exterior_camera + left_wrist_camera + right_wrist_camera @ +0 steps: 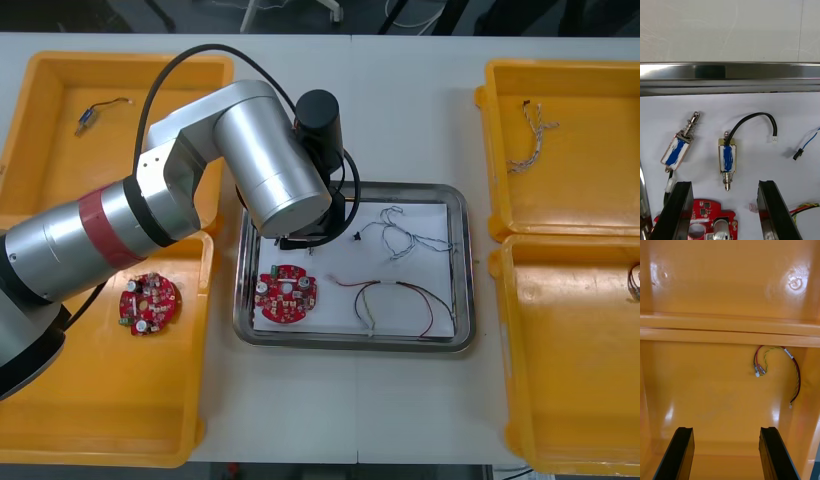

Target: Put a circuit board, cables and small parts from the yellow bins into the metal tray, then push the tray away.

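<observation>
My left arm (200, 190) reaches over the metal tray (455, 200), which is white inside. My left gripper (725, 210) hangs open above the tray floor. Two small metal parts with blue wrap lie just beyond its fingers, one (727, 159) with a black cable (752, 122), the other (676, 150) to its side. A round red circuit board (285, 293) lies in the tray, with a red and yellow cable (395, 300) and a blue and white cable (400, 235). My right gripper (726, 450) is open over a yellow bin (707, 390) holding another red and yellow cable (778, 367).
A second circuit board (150, 302) lies in the near left bin (100, 420). The far left bin (40, 90) holds a small metal part (88, 118). A twisted cable (528, 135) lies in the far right bin (600, 90). The near right bin (570, 380) is beside the tray.
</observation>
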Robot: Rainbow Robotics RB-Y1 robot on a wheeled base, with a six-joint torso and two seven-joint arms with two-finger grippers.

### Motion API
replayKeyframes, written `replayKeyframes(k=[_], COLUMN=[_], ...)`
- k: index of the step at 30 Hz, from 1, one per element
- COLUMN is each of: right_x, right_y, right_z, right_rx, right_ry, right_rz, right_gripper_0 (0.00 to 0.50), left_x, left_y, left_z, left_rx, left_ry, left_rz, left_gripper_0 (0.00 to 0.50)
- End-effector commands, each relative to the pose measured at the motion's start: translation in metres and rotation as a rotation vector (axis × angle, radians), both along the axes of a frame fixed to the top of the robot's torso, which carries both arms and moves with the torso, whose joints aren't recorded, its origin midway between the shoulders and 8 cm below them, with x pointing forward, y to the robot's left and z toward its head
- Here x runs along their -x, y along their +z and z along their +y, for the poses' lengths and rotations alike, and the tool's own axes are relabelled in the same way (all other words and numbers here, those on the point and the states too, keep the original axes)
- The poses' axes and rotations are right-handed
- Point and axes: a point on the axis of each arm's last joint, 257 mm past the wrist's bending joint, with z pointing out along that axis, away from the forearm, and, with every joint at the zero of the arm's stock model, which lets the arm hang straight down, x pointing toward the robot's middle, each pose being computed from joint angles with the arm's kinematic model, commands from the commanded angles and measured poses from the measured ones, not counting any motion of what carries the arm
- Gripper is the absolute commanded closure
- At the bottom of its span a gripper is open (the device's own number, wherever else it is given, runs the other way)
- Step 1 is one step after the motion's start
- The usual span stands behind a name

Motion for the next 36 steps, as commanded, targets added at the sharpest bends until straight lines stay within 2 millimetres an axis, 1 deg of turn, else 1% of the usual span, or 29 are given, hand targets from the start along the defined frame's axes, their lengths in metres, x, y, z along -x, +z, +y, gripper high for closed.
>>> replayKeyframes(k=[1, 3, 5, 6, 9, 12, 15, 16, 18, 19, 21, 22, 24, 25, 27, 28, 31, 32, 34, 36], right_x=[0.004, 0.005, 0.008, 0.009, 0.014, 0.014, 0.014, 0.014, 0.016, 0.016, 0.02, 0.022, 0.023, 0.023, 0.025, 0.025, 0.022, 0.022, 0.022, 0.022], right_y=[0.006, 0.007, 0.006, 0.005, 0.005, 0.007, 0.011, 0.011, 0.012, 0.012, 0.01, 0.009, 0.007, 0.006, 0.003, 0.003, 0.001, 0.0, -0.007, -0.011], right_z=[0.016, 0.022, 0.036, 0.039, 0.058, 0.074, 0.102, 0.106, 0.122, 0.126, 0.142, 0.146, 0.165, 0.169, 0.187, 0.192, 0.218, 0.223, 0.24, 0.252], right_rx=[0.021, 0.034, 0.04, 0.042, 0.07, 0.082, 0.09, 0.092, 0.1, 0.101, 0.1, 0.1, 0.091, 0.091, 0.103, 0.109, 0.141, 0.147, 0.167, 0.184], right_ry=[0.04, 0.069, 0.121, 0.135, 0.219, 0.289, 0.391, 0.408, 0.468, 0.483, 0.544, 0.562, 0.626, 0.639, 0.706, 0.727, 0.815, 0.831, 0.89, 0.934], right_rz=[-0.013, -0.014, 0.001, 0.007, 0.031, 0.036, 0.031, 0.032, 0.031, 0.029, 0.044, 0.049, 0.057, 0.059, 0.066, 0.064, 0.048, 0.048, 0.045, 0.045], right_gripper_0=[0.0, 0.0, 0.0, 0.0, 0.0, 0.0, 0.0, 0.0, 0.0, 0.0, 0.0, 0.0, 0.0, 0.0, 0.0, 0.0, 0.0, 0.0, 0.0, 0.0], left_x=[-0.009, -0.009, -0.008, -0.008, -0.007, -0.005, 0.0, 0.001, 0.006, 0.008, 0.015, 0.017, 0.019, 0.019, 0.021, 0.023, 0.031, 0.032, 0.037, 0.041], left_y=[0.061, 0.068, 0.079, 0.08, 0.093, 0.102, 0.117, 0.12, 0.128, 0.131, 0.137, 0.139, 0.144, 0.145, 0.148, 0.148, 0.147, 0.147, 0.147, 0.145], left_z=[0.005, 0.014, 0.025, 0.029, 0.049, 0.065, 0.089, 0.093, 0.111, 0.115, 0.134, 0.138, 0.149, 0.153, 0.165, 0.168, 0.188, 0.19, 0.205, 0.215], left_rx=[0.088, 0.094, 0.093, 0.09, 0.091, 0.085, 0.078, 0.075, 0.062, 0.057, 0.045, 0.044, 0.028, 0.023, 0.02, 0.022, 0.044, 0.048, 0.056, 0.051], left_ry=[0.074, 0.09, 0.104, 0.11, 0.135, 0.152, 0.174, 0.178, 0.195, 0.198, 0.218, 0.217, 0.187, 0.183, 0.164, 0.16, 0.174, 0.177, 0.194, 0.192], left_rz=[-0.043, -0.028, -0.022, -0.02, -0.005, 0.007, 0.025, 0.026, 0.038, 0.041, 0.064, 0.068, 0.055, 0.051, 0.039, 0.04, 0.05, 0.049, 0.049, 0.049], left_gripper_0=[0.0, 0.0, 0.0, 0.0, 0.0, 0.0, 0.0, 0.0, 0.0, 0.0, 0.0, 0.0, 0.0, 0.0, 0.0, 0.0, 0.0, 0.0, 0.0, 0.0])
